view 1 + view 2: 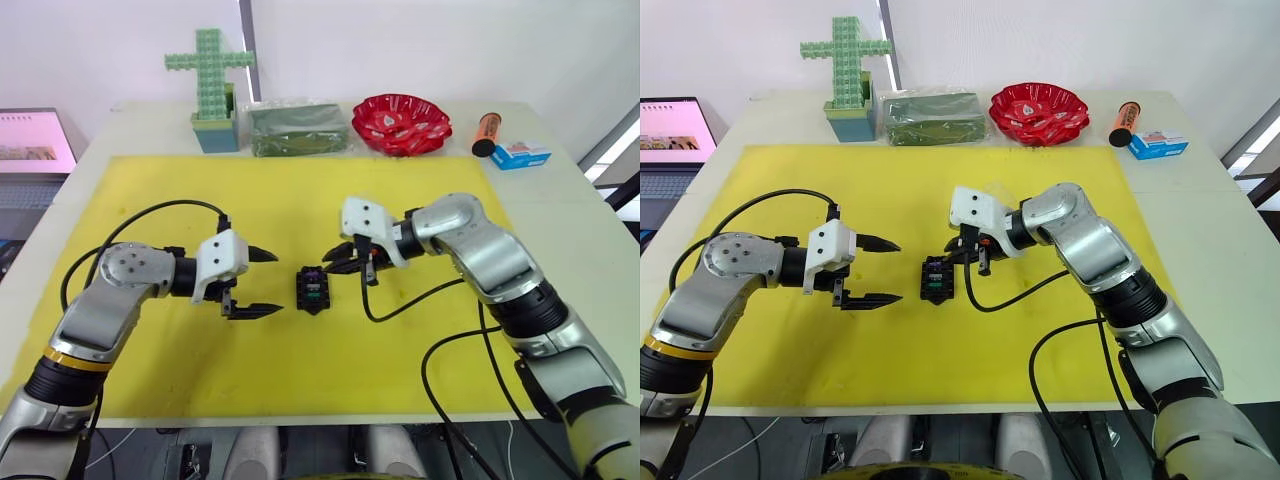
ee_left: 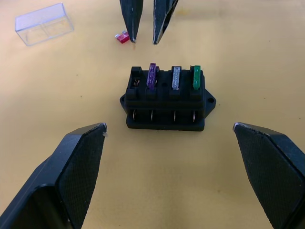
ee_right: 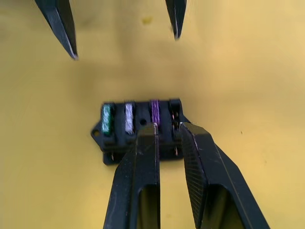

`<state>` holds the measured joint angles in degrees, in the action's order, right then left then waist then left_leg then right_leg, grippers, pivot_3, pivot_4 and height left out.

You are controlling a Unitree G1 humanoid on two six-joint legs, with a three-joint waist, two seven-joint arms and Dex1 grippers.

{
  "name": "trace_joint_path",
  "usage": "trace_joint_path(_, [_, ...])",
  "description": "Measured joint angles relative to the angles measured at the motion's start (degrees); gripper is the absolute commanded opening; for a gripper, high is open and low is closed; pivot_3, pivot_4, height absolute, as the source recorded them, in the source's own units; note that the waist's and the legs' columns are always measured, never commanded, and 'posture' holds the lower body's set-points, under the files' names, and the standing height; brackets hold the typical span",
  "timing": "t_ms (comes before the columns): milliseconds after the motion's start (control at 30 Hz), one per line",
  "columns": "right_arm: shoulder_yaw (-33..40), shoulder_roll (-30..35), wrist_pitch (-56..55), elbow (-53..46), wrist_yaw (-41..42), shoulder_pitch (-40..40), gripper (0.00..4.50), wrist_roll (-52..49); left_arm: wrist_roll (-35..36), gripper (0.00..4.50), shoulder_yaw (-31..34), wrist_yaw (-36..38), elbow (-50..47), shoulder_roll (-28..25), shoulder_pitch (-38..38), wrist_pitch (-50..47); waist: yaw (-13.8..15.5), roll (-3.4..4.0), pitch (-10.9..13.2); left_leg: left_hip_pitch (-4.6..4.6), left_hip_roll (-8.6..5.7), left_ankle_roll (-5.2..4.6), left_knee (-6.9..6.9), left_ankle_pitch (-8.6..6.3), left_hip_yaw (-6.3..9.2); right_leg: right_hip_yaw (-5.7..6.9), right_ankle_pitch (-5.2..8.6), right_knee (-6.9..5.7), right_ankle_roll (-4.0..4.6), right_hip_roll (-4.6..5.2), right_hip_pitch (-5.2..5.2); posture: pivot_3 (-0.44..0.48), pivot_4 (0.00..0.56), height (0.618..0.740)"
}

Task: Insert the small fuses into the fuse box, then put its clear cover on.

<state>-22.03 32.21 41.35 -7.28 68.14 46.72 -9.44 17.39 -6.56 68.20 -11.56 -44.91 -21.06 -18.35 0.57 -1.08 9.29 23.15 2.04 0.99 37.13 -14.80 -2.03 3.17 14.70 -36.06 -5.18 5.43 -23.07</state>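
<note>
The black fuse box [image 2: 167,100] lies at the middle of the yellow mat [image 1: 300,370]. Purple, grey and green small fuses [image 2: 175,77] stand in three of its slots, and the slot at one end is empty. A red fuse [image 2: 122,37] lies loose on the mat beyond the box, beside my right gripper's fingertips [image 2: 131,24]. The clear cover [image 2: 44,24] rests on the mat farther off. My right gripper [image 1: 335,260] hovers just right of the box, its fingers narrowly apart and holding nothing. My left gripper [image 1: 262,283] is wide open to the left of the box.
Along the table's far edge stand a green block cross [image 1: 210,80], a dark green packet [image 1: 297,128], a red bowl [image 1: 401,122], an orange cylinder [image 1: 486,133] and a blue box [image 1: 520,154]. A laptop screen [image 1: 30,140] sits at far left. Black cables trail from both wrists.
</note>
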Motion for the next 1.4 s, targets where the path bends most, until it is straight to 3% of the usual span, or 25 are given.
trace_joint_path(33, [0.2,-0.6,0.01,-0.23,-0.53,0.0,0.02,-0.43,-0.05,4.5,0.0,-0.02,0.2,0.0,-0.01,0.02,0.0,0.0,0.0,0.01,0.0,0.0,0.0,0.0,0.0,0.0,0.0,0.0,0.0,0.0,-0.01,0.0,0.15,0.74])
trace_joint_path(800, [-1.77,-3.76,-6.82,3.66,-4.83,-4.6,0.02,-0.67,-0.47,4.5,0.0,-0.17,0.21,0.12,-0.15,0.09,0.05,0.0,0.0,0.06,0.0,0.0,0.02,0.0,0.0,0.0,0.0,-0.01,0.0,0.0,-0.05,0.0,0.15,0.74])
trace_joint_path(1400, [-1.97,-3.31,-13.3,7.56,-3.49,-6.3,0.02,0.24,-0.5,4.5,0.0,-0.28,0.2,0.16,-0.15,0.09,0.16,-0.02,-0.03,-0.08,-0.01,0.0,0.03,0.0,0.01,0.01,0.0,0.01,0.0,0.0,0.13,0.0,0.15,0.74])
